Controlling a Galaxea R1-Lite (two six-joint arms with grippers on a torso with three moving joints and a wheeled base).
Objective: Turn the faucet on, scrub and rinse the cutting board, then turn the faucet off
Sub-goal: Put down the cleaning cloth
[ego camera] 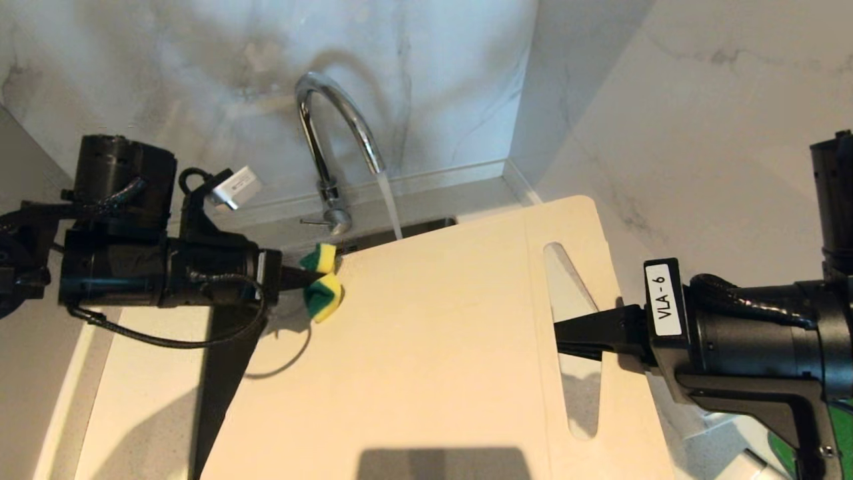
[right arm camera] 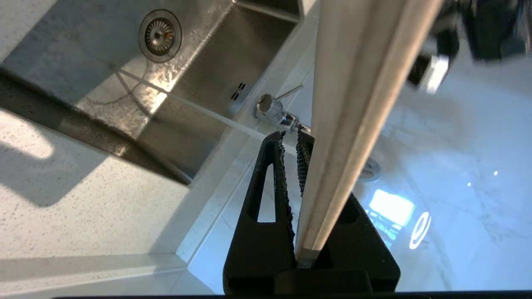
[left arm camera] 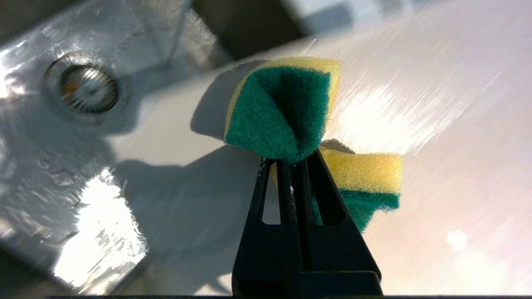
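The left gripper [ego camera: 300, 273] pinched the sponge [ego camera: 323, 283] at the board's [ego camera: 433, 333] ten o'clock corner; the right gripper [ego camera: 566, 337], clamped on the board, risked letting the wet board slip.

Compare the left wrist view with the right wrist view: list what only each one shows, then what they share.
Only the left wrist view: the left gripper shut on the squashed green-and-yellow sponge, at the cutting board's broad face.

Only the right wrist view: the right gripper clamping the board's edge, the faucet base with its thin lever, the water stream running into the basin, and the speckled counter.

Both: the cutting board, the steel sink and its round drain.
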